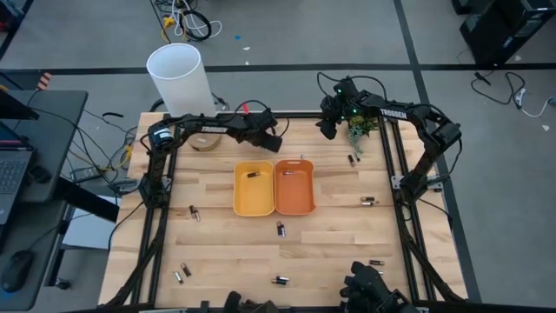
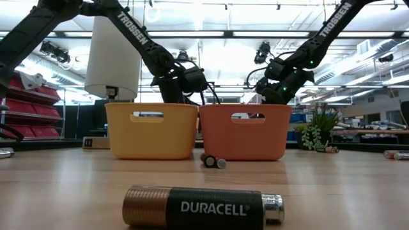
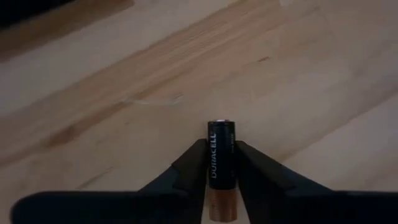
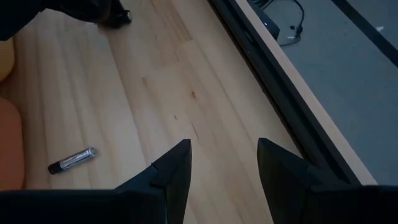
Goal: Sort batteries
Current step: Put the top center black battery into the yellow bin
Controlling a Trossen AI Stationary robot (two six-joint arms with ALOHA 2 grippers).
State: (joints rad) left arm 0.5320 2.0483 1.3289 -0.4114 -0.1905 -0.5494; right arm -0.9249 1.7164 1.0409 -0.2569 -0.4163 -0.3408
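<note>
The left tool [image 3: 222,177] is clenched on one battery [image 3: 222,155], black with a copper end, which sits between its two fingers above the bare wood of the table [image 3: 124,74]. In the high view this tool [image 1: 268,137] hangs near the far edge of the table, just behind the yellow tray [image 1: 253,188]. The right tool [image 4: 224,168] is released, with nothing between its fingers, and waits over the far right part of the table, where one silvery battery [image 4: 73,160] lies near it.

The risks, as I judge them. The cell is held only by its sides, so it can slip down or turn in the fingers if the arm moves quickly. If it falls, it will roll, because it is round and the table is flat, and it may go under the frame. The orange tray [image 1: 294,186] touches the yellow one, so a release too close to their shared wall may put the cell in the wrong tray. Each tray already seems to hold one cell, and other batteries lie scattered over the table.

Writing: "DURACELL" stands on the held battery, and also on the big near battery [image 2: 203,206] in the low view. "TROSSEN" is printed on both arms.
</note>
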